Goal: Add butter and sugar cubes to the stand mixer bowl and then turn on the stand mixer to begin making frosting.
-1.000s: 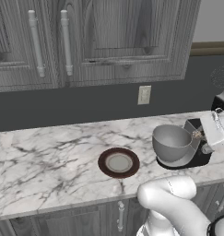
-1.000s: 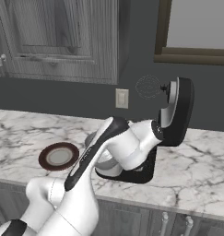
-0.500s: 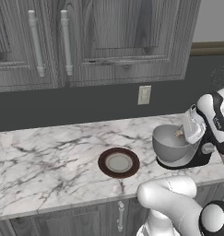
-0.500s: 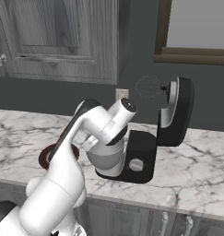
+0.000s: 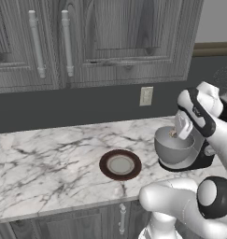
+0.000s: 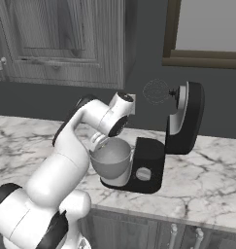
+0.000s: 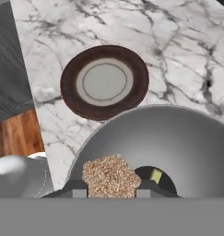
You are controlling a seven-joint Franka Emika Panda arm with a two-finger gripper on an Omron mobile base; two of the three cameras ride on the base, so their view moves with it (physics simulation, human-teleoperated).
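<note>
**Sugar poised over the mixer bowl**

My gripper (image 7: 111, 191) hangs just above the stand mixer bowl (image 7: 187, 143), jaws drawn in narrowly on the sugar cubes (image 7: 110, 177), a tan, grainy clump pinched between the two tips; the left base view shows the same hand (image 5: 181, 127) over the grey bowl's (image 5: 173, 148) rim. A small pale yellow piece (image 7: 156, 175) lies on the bowl's floor beside a dark patch; I take it for the butter, already in. The sugar looks light, dry and crumbly; I judge it brittle under a hard squeeze, so a gentle hold across its flat sides suits it, and a plain release should drop it straight in. The bowl sits on the base of the stand mixer (image 6: 153, 168), glossy black, its head (image 6: 187, 116) tilted back and the wire whisk (image 6: 156, 91) lifted clear, so nothing bars the drop; the silver knob (image 6: 143, 174) on the base faces outward, untouched. Near the bowl on the marble counter (image 5: 49, 163) rests a dark brown plate (image 5: 120, 165), nothing on it; grey cabinets (image 5: 87, 42) and a wall outlet (image 5: 145, 96) stand behind.
</note>
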